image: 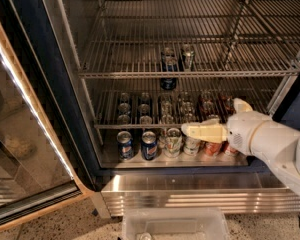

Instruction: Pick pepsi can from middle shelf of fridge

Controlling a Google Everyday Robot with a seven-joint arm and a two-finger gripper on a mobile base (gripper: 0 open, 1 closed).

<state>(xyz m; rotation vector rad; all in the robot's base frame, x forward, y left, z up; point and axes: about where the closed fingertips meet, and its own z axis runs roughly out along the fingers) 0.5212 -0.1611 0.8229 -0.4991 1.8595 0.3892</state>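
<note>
The fridge (50, 84) stands open, with its dark blue frame at the left. A dark blue pepsi can (168, 66) with a silver top stands on the middle shelf (130, 74), a chrome wire rack, next to a silvery can (187, 55). My gripper (187, 131), cream-coloured, points left in front of the cans on the lowest level. It is below and a little right of the pepsi can, well apart from it. The white arm (275, 144) comes in from the right.
A lower wire rack (110, 126) sits above several cans. On the steel floor stand two blue cans (149, 145), white-and-green cans (173, 142) and red cans (212, 147). The glass door (20, 134) is open at the left. A clear bin (175, 225) sits below the ribbed base.
</note>
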